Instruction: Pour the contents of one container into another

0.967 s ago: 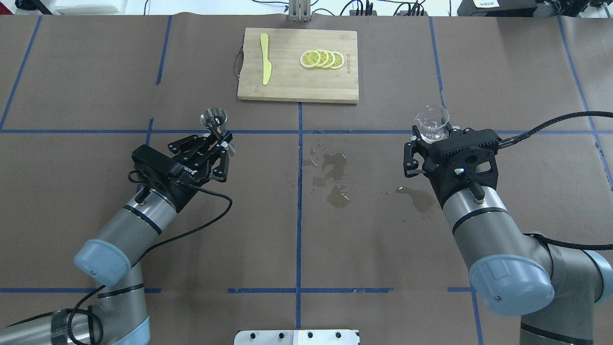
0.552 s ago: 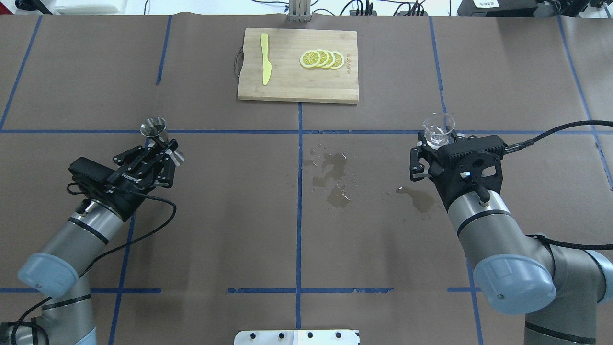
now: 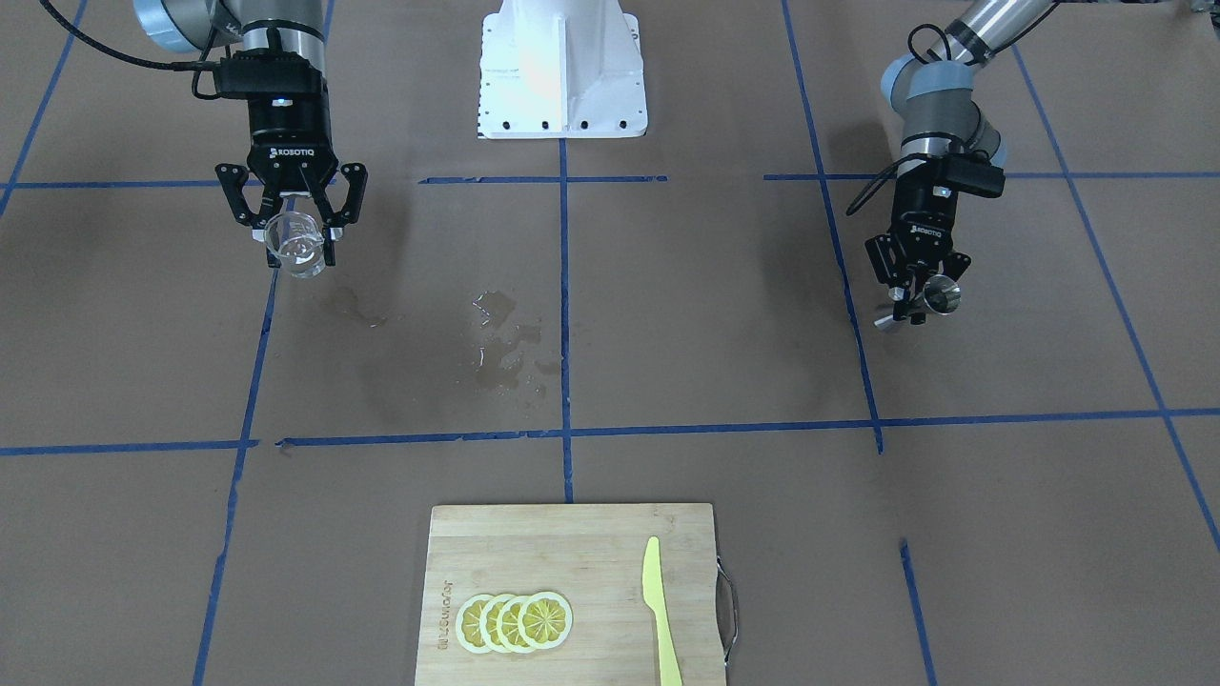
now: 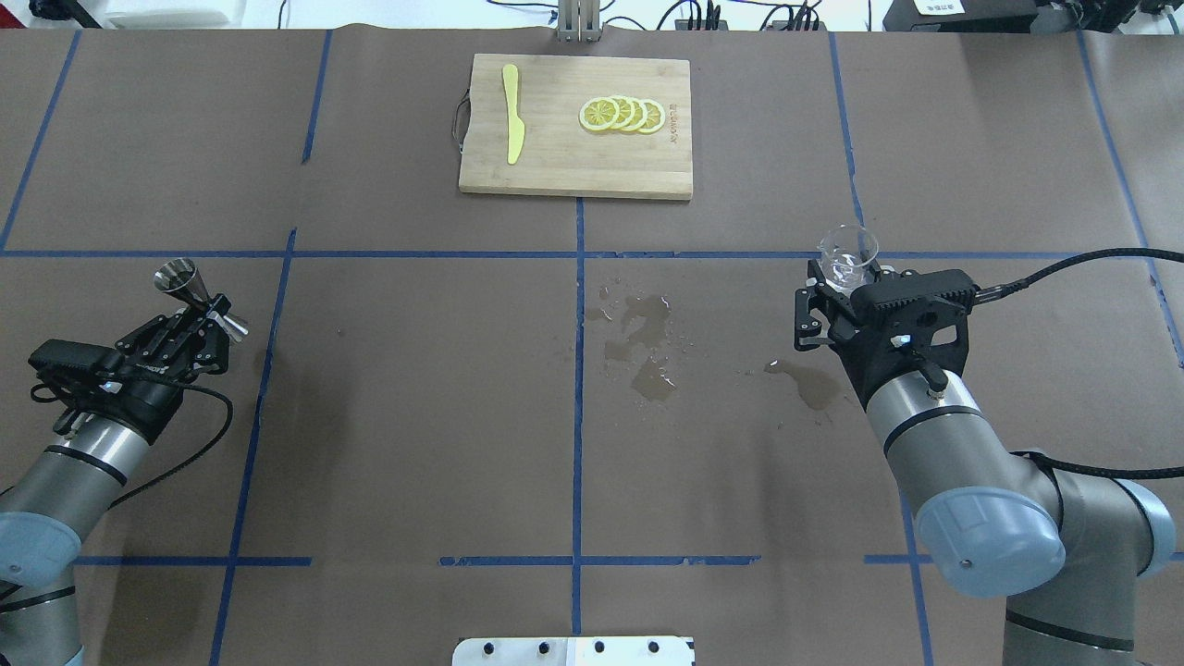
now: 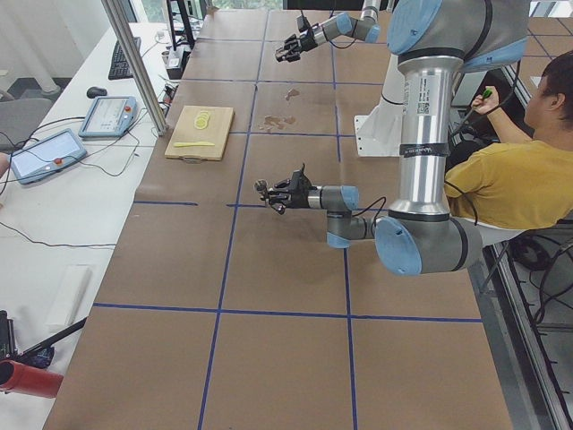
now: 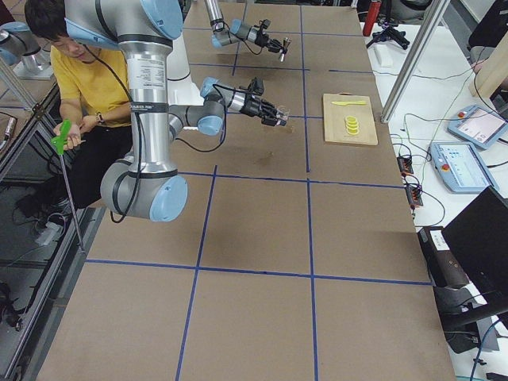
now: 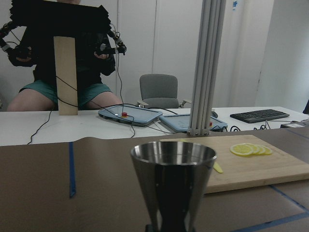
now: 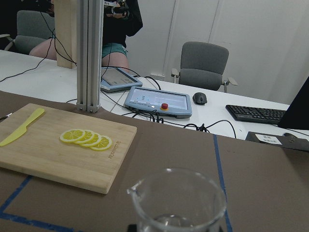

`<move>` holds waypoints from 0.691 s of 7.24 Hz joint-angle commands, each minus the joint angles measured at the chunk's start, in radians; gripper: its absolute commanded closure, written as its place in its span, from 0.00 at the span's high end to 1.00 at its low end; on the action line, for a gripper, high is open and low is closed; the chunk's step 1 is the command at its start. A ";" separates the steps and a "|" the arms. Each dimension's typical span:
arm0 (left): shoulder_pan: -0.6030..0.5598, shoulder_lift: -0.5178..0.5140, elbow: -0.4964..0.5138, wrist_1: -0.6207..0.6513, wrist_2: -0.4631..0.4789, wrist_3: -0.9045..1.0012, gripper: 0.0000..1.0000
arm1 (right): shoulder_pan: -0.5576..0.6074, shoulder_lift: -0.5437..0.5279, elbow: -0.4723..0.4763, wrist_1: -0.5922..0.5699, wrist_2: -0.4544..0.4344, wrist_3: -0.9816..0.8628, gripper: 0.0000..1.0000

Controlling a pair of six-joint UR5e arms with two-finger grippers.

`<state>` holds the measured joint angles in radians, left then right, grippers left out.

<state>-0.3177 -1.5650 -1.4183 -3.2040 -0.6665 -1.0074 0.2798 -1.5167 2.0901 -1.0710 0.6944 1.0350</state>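
Clenching the steel hourglass jigger, the left pincer is retreating from the clear glass tumbler gripped by the right pincer; pouring seems done.

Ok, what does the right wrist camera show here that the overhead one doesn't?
Only the right wrist view: a grey chair, a keyboard, a mouse and a person in the background. Only the overhead: the steel jigger gripped in the left jaws, and wet patches on the brown table cover. Both: the glass held in the right jaws, the cutting board, the lemon slices and the yellow knife.
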 commanded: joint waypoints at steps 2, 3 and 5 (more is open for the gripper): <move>0.002 0.006 0.034 0.001 0.051 -0.046 0.00 | 0.009 -0.002 0.001 0.002 0.004 -0.001 0.00; 0.002 0.006 0.057 0.004 0.068 -0.045 0.00 | 0.012 -0.002 0.001 0.002 0.004 -0.001 0.00; 0.015 0.006 0.073 0.010 0.099 -0.043 0.00 | 0.013 0.000 0.002 0.002 0.004 -0.001 0.00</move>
<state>-0.3106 -1.5587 -1.3547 -3.1974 -0.5811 -1.0513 0.2914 -1.5178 2.0917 -1.0685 0.6979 1.0339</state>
